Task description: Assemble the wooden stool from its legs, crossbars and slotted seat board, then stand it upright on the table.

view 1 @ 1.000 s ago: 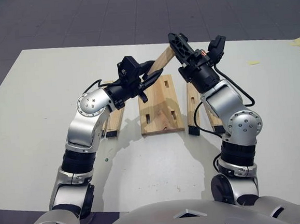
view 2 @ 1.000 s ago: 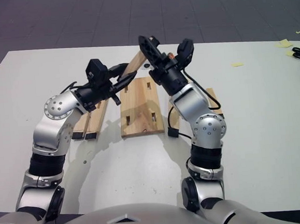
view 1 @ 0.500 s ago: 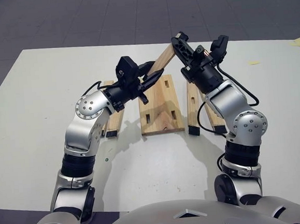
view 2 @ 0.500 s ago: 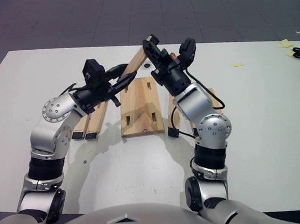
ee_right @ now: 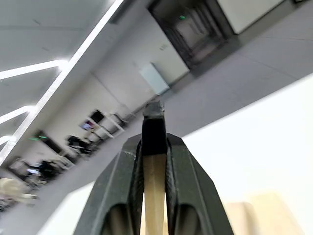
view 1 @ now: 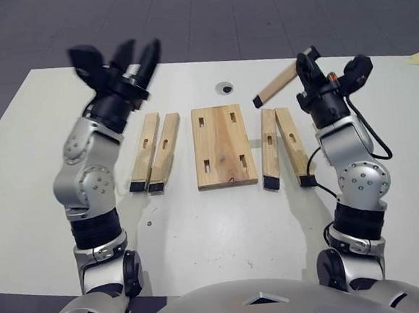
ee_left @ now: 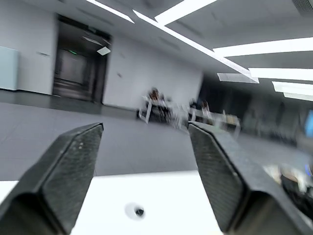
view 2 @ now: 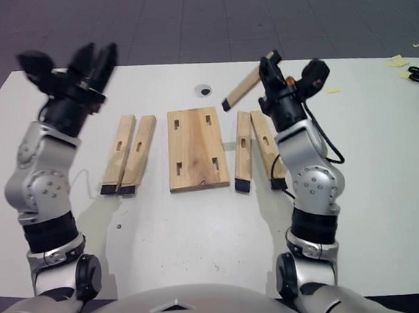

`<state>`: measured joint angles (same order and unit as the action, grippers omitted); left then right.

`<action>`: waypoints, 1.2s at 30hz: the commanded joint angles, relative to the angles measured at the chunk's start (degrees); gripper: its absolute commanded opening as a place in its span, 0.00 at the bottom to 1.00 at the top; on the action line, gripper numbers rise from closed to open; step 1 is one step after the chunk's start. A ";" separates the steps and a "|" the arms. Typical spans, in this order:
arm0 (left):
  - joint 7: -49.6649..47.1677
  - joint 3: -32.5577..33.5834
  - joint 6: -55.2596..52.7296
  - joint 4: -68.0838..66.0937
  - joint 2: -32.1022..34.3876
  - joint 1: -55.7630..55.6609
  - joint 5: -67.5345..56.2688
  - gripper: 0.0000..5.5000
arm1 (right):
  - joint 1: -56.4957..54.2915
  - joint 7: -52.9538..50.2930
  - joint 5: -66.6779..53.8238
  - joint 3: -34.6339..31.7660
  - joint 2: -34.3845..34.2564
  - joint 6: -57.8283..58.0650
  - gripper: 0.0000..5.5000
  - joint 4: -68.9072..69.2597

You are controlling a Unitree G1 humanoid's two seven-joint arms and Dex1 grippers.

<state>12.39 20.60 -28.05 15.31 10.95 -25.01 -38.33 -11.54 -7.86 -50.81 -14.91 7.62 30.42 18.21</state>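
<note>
**Right gripper point(ee_right: 154, 147) clamped on a wooden piece, left gripper point(ee_left: 145, 134) apart**

My right gripper's fingers are closed tight on a black-capped wooden piece point(view 1: 276, 86), which slants over the far side of the white table point(view 1: 200, 222). My left gripper is raised over the far left of the table, fingers spread wide. The slotted seat board point(view 1: 223, 144) lies flat mid-table. One pair of legs point(view 1: 143, 151) lies to its left, and another pair point(view 1: 269, 148) just beside it on the right.

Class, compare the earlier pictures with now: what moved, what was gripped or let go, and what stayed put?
The left hand let go of the wooden bar, opened, and swung up and out to the robot's left. The right hand, still shut on the bar, carried it off to the right. The seat board and the four legs stayed flat on the table.
</note>
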 commanded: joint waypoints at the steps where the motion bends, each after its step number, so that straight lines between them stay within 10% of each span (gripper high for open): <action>1: -8.32 2.21 1.34 -2.61 -1.08 -0.22 3.43 0.73 | 6.89 1.60 7.46 2.32 2.79 0.08 0.08 0.91; 10: -10.83 -3.46 1.38 -3.14 -4.08 2.84 6.86 0.98 | 4.60 1.27 11.36 1.40 -3.86 -5.25 0.08 -1.34; 36: -9.03 -7.89 1.68 -4.83 -4.19 3.98 8.18 0.98 | 3.46 4.64 18.98 3.07 -6.36 -8.43 0.08 -6.12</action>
<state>3.09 13.11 -26.18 10.59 6.94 -21.05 -30.76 -6.89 -4.10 -33.59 -12.87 0.65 22.47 12.81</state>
